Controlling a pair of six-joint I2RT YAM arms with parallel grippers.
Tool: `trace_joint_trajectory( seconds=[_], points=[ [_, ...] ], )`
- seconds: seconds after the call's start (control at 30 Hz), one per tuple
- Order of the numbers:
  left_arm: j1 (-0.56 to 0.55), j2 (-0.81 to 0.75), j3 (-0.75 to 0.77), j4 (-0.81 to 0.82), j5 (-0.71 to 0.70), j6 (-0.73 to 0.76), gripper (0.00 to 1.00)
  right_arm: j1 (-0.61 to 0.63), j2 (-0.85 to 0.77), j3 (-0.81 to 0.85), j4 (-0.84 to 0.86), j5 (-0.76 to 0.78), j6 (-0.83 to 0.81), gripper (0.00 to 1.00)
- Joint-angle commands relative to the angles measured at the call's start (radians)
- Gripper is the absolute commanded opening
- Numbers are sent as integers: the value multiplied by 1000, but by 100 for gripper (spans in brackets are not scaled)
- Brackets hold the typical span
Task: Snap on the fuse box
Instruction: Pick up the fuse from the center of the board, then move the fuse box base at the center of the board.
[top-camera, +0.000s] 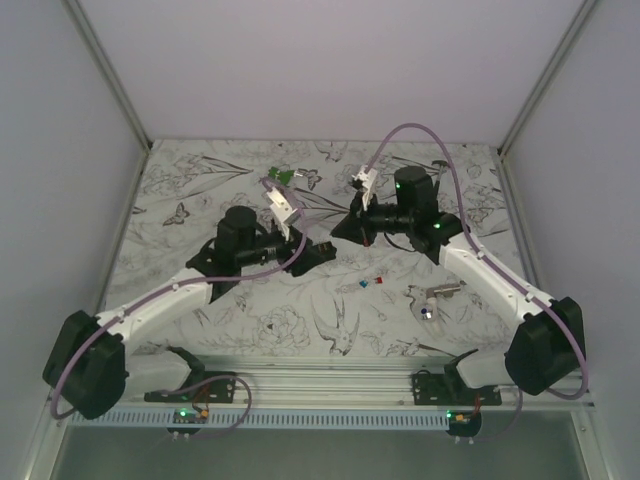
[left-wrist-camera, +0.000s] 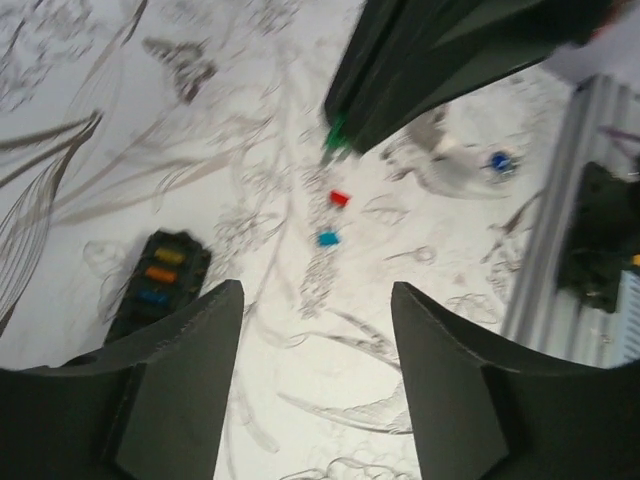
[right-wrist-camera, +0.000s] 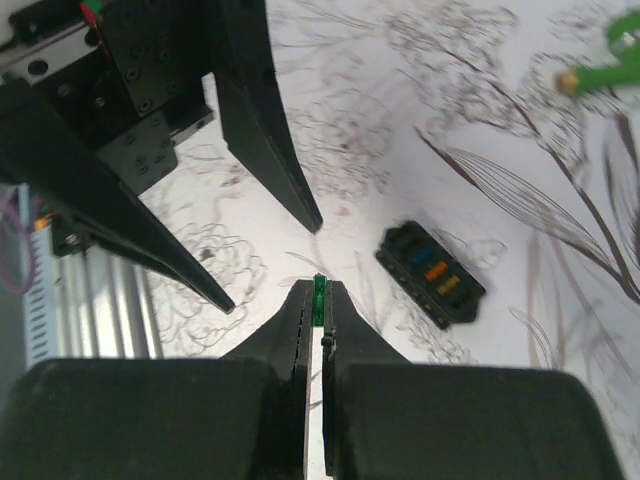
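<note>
Though blurry, fuse box (left-wrist-camera: 158, 282) w/ end hidden

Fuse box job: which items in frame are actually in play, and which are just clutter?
In play:
- fuse box
- small green piece, pinched in the right gripper; probably part of the job
- left gripper, open, near the box

Lying about:
- red piece
- blue piece
- white-silver thing with a blue dot
- green object at the far side

Red piece (left-wrist-camera: 339, 197), blue piece (left-wrist-camera: 327, 238), green piece (right-wrist-camera: 319, 297)
</note>
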Motion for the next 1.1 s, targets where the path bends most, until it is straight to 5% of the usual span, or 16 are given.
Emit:
trace_joint_trajectory(
  seconds=[0.0, 0.17, 0.5, 1.07],
  points=[
    [26, 102, 75, -153, -145, 98, 70, -14, -20, -19, -14, 293, 96, 0],
    [40, 284, 187, -199, -197, 101, 80, -47, -12, -63, -11, 464, 149, 0],
    [68, 612, 440, -281, -218, 86, 77, -63, 12, -91, -10, 546, 176, 0],
    [74, 737, 466, -343, -25, -9, 41, -63, 82, -84, -34, 577, 205, 0]
  ],
)
